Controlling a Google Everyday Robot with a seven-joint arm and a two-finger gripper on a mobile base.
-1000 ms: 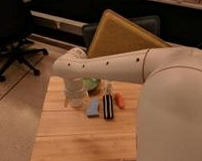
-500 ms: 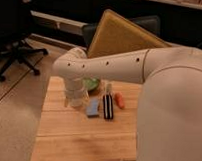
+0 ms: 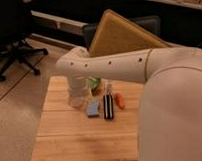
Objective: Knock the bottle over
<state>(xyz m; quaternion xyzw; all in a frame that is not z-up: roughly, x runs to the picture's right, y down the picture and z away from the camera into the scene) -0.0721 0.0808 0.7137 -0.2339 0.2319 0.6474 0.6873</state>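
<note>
Half the wooden table (image 3: 77,144) lies bare toward its near edge. The gripper (image 3: 78,100) hangs well above the table, left of the bottle (image 3: 109,88) (open or shut, I cannot tell). The bottle stands behind the black bar (image 3: 108,106). Nothing but the arm has shifted since before.

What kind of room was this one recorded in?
Probably an office or lab: a black swivel chair stands at left, beside a wooden table. The tool hangs well above the table's far end.
</note>
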